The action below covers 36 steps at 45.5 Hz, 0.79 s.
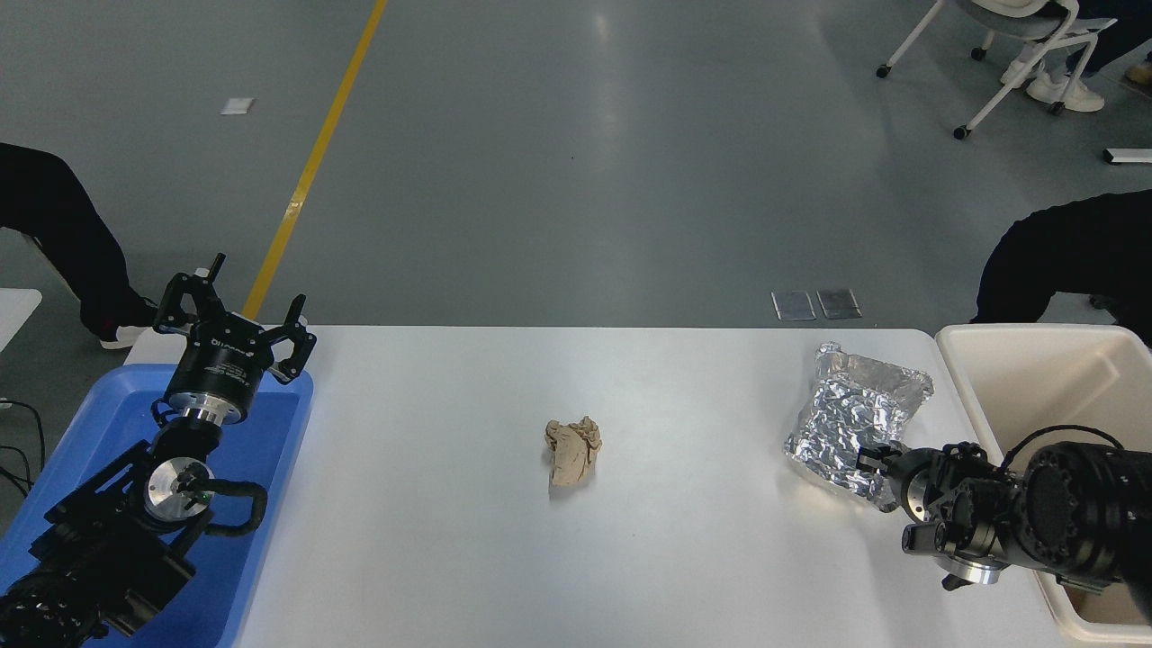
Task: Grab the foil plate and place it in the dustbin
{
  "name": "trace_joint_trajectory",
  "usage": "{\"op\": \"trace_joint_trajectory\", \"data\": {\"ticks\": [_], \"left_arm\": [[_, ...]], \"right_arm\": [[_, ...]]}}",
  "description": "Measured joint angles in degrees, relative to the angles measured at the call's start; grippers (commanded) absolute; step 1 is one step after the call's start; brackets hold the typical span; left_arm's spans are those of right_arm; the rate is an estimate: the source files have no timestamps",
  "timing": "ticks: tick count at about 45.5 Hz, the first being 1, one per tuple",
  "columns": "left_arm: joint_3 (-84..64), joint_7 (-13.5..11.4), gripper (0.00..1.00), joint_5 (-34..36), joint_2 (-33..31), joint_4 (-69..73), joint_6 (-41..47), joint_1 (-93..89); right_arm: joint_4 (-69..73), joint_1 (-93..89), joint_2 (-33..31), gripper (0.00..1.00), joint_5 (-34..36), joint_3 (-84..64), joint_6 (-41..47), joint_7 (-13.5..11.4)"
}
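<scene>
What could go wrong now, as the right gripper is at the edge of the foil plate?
1. The right gripper meets only the near corner of the foil plate; thin crinkled foil may tear or slip out.
2. The dustbin rim is right beside the foil, so a low carry could catch on it.
3. Whether the grip is closed is unclear, so lifting may leave the foil behind.

Beyond my white table [450, 540] I see glossy grey concrete floor [585, 162], a yellow painted line [315, 162], a white wheeled chair [1017, 45].

You've got shiny silver crinkled foil [853, 416], tan-brown wad [572, 451], cream bin [963, 378], blue tray [279, 423], white surface [468, 540], black grippers.
</scene>
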Motion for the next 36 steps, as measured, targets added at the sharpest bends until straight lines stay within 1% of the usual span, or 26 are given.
{"op": "trace_joint_trajectory", "data": {"ticks": [7, 20, 27, 36], "left_arm": [[0.00, 0.00, 0.99, 0.00, 0.00, 0.00, -0.03, -0.05], [0.03, -0.01, 0.99, -0.02, 0.00, 0.01, -0.05, -0.06], [0.04, 0.00, 0.99, 0.01, 0.00, 0.00, -0.06, -0.04], [0.04, 0.00, 0.99, 0.01, 0.00, -0.01, -0.05, -0.03]], "right_arm": [[2.28, 2.70, -1.78, 0.00, 0.00, 0.41, 0.09, 0.05], [13.83, 16.08, -9.42, 0.00, -1.73, 0.59, 2.13, 0.59], [20.84, 26.36, -13.92, 0.00, -3.14, 0.22, 6.97, 0.71], [26.27, 38.62, -18.53, 0.00, -3.96, -0.13, 16.05, 0.79]]}}
